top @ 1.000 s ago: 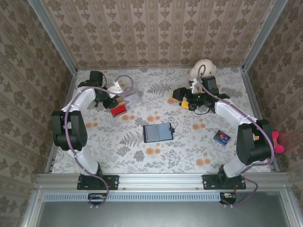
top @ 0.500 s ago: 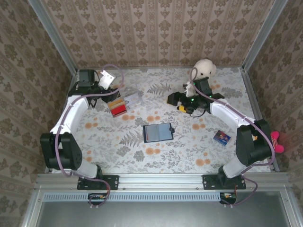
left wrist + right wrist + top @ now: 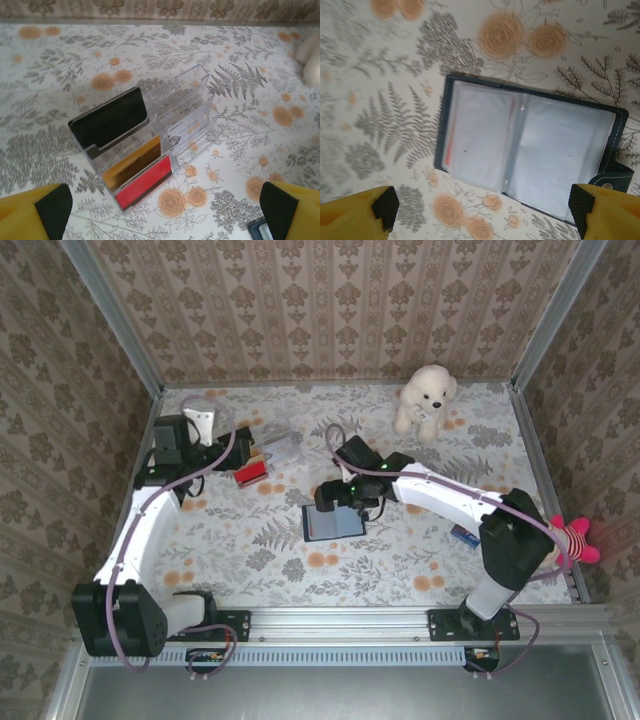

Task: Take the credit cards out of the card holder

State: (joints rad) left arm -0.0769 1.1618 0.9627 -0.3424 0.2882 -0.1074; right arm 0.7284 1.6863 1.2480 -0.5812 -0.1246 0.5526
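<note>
Right now my right hand (image 3: 483,206) hangs wide open above the card holder (image 3: 530,145); I'd drop onto the red edge (image 3: 449,146) showing in one pocket, pinch thinly, slide outward.

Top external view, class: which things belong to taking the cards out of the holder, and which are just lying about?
Job: card holder, black card, yellow-orange card, red card.
Lying about: plush dog, pink toy, clear box the cards stand in.
</note>
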